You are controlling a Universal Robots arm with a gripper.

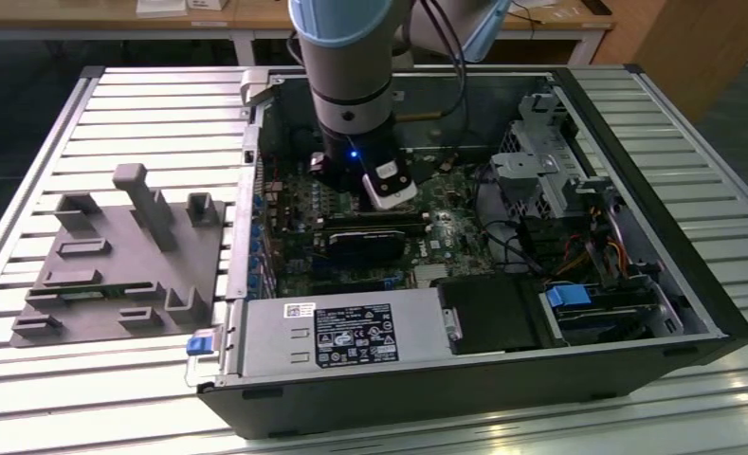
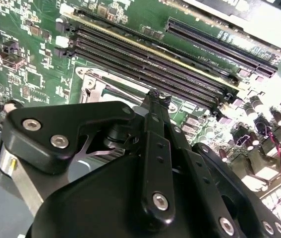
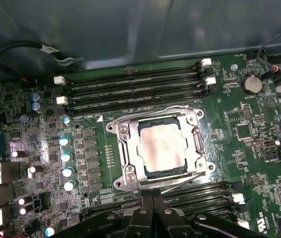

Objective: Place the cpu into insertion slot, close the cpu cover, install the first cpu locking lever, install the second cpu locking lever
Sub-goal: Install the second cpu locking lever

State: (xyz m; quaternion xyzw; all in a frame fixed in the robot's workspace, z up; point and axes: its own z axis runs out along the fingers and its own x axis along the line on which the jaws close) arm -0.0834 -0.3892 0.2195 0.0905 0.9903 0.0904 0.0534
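The cpu (image 3: pixel 160 148), a dull silvery square chip, lies flat in the insertion slot (image 3: pixel 146 172), whose dark rim shows around it on the green motherboard. The cpu cover (image 3: pixel 126 153), a silvery frame plate, lies down over the chip's edges. One thin wire locking lever (image 3: pixel 145 113) runs along the memory-slot side of the frame. The other (image 3: pixel 190 179) runs along the opposite side. I cannot tell whether either is hooked. My gripper (image 3: pixel 152 210) hovers just off the socket on that opposite side, shut with nothing in it. Its black fingers (image 2: pixel 156 95) also appear in the second wrist view.
The arm (image 1: pixel 348 85) reaches down into an open computer case (image 1: pixel 677 284). Long black memory slots (image 3: pixel 135 89) flank the socket. A black block (image 1: pixel 367 237), a power supply (image 1: pixel 348 332) and a drive cage (image 1: pixel 538 171) crowd the board. A grey fixture plate (image 1: pixel 120 256) lies outside.
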